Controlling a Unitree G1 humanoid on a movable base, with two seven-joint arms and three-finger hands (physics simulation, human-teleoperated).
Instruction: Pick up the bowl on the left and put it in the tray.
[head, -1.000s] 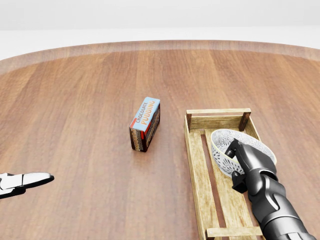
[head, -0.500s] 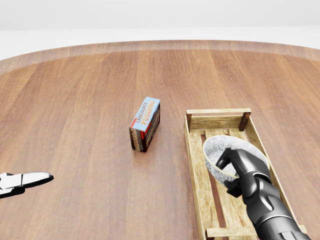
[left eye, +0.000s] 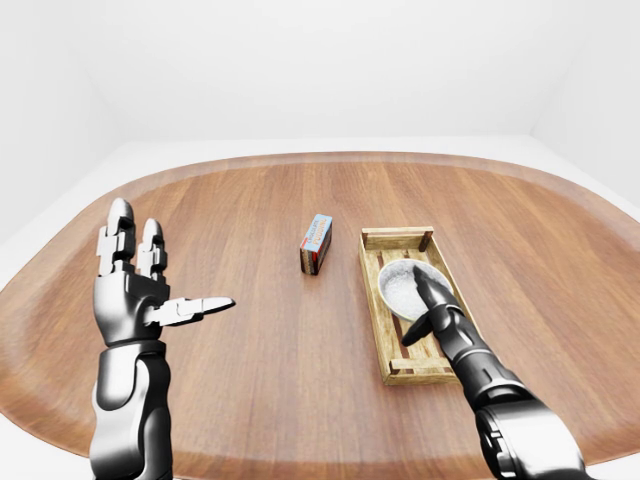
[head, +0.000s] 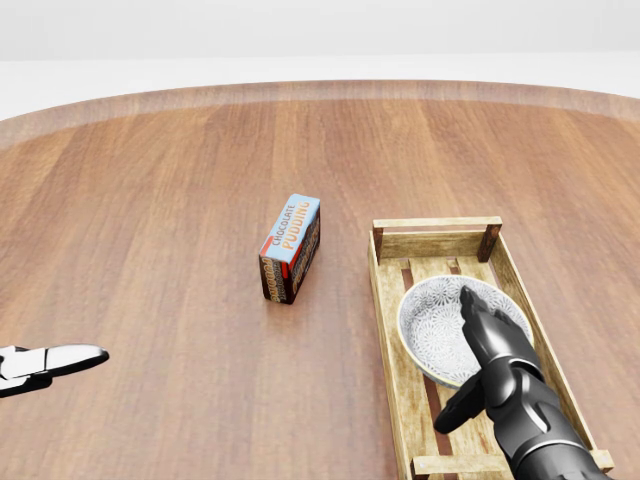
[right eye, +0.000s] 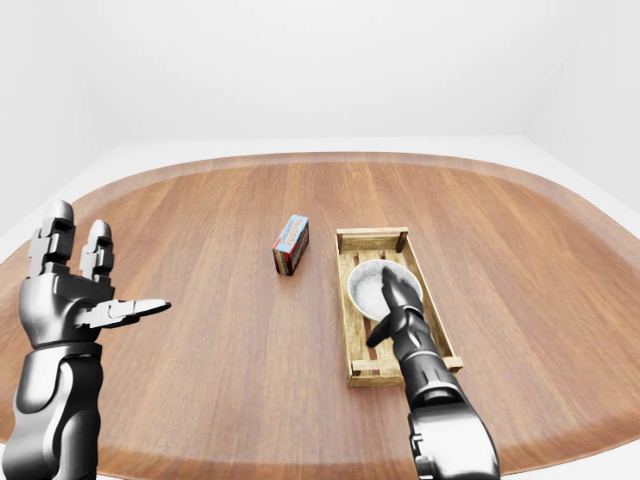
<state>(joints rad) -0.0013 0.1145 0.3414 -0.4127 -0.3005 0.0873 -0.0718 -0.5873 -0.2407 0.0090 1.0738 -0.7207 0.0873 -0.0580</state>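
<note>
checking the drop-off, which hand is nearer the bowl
Right. The right hand is open, over the right side of the patterned bowl, which sits in the wooden tray. The left hand is raised and open at the left-eye view's far left, to the left of the chocolate pudding box.

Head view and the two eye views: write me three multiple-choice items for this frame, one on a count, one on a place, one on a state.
1. How many cartons like the blue-and-brown chocolate pudding box stand on the round wooden table?
A. one
B. two
C. three

2. Where is the white patterned bowl?
A. on the bare table
B. inside the slatted wooden tray
C. on top of the box

3. How is the left robot hand?
A. shut on the bowl
B. shut on the box
C. open, holding nothing

Answers:
1. A, only one box shows in any view.
2. B, the tray's walls surround the bowl in the head view.
3. C, its fingers are spread and touch nothing in the left-eye view.
</note>
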